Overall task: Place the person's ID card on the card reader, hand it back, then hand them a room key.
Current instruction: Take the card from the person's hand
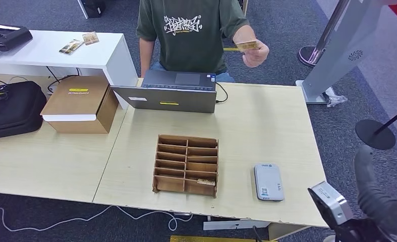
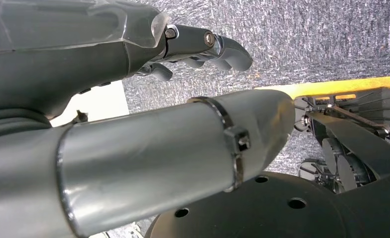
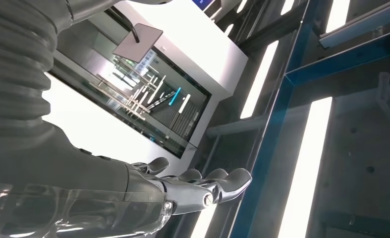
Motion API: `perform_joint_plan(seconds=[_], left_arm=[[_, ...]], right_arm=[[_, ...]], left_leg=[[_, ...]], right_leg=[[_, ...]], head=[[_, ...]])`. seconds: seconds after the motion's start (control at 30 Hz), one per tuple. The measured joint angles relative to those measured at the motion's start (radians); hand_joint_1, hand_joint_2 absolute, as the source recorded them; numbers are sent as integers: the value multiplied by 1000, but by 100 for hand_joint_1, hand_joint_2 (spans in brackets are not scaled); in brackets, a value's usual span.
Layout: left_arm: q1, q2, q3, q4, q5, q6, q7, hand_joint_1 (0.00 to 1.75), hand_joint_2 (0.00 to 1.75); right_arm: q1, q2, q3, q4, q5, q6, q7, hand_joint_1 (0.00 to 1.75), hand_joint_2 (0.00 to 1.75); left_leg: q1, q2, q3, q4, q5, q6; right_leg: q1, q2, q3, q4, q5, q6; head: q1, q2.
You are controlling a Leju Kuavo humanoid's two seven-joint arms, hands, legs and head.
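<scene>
**Trainee:** Where are we in the job?

**Me:** At the very start, as I read it. Largest first: the pale table (image 1: 267,126) runs across my head view, and a person (image 1: 191,30) in a dark green shirt stands behind it at an open laptop (image 1: 171,93). In the middle of the table sits the wooden slotted rack (image 1: 186,165); a card-like thing, perhaps a room key, lies in its near right slot, though I can't be sure. Near the rack's right side, toward the front edge, lies the grey card reader (image 1: 268,181), with nothing on it.

**Trainee:** And the ID card?

**Me:** The ID card (image 1: 247,46) is pinched in the person's raised hand (image 1: 254,50), held up above the table's far side, well apart from the reader and from me.

**Trainee:** Your hands?

**Me:** My right hand (image 3: 202,186) holds nothing, fingers stretched out and slightly parted, the wrist camera looking up at ceiling lights. My left hand (image 2: 202,47) hangs toward the carpet, fingers stretched out, nothing in them.

**Trainee:** Next move?

**Me:** I judge the right arm must reach across the table, get its fingers either side of that thin card, then carry it down flat onto the reader.
</scene>
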Motion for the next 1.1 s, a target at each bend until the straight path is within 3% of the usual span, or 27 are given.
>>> perform_joint_plan(seconds=[0.23, 0.37, 0.5, 0.57, 0.8, 1.1], left_arm=[[0, 1, 0, 0, -13, 0, 0, 0, 0], [-2, 6, 0, 0, -31, -2, 1, 0, 0], [-6, 15, 0, 0, -56, -9, 6, 0, 0], [-11, 22, 0, 0, -68, -13, 9, 0, 0], [-15, 42, 0, -1, -95, -18, 22, 0, 0], [-15, 51, 0, -3, -108, -19, 23, 0, 0]], right_arm=[[-6, 0, -11, 44, 12, 0, -45, 0, 175], [-31, -5, -1, 141, 151, 0, 51, 0, 175], [-154, -37, 57, 380, 220, 1, 223, 0, 175], [-233, -58, 89, 537, 218, 1, 263, 0, 175], [-467, -133, 178, 938, 249, 6, 333, 0, 175], [-556, -158, 248, 1101, 249, 9, 326, 0, 175]], left_leg=[[0, 0, -1, 0, 0, 0], [0, 0, -1, -1, 0, 0], [0, 4, 0, -1, 1, 0], [0, 5, 1, -1, 2, -1], [1, 4, 1, 0, 4, -1], [1, 4, 0, 0, 3, -1]], right_leg=[[0, 0, 0, 0, 0, 0], [0, 0, 1, 0, 0, 0], [0, 3, 1, 0, 2, -1], [0, 4, 1, 0, 3, -2], [0, 4, 0, 1, 4, -2], [0, 4, -1, 1, 3, -2]], head=[[0, 0], [0, 0], [0, 0], [0, 0], [0, 0], [0, 0]])
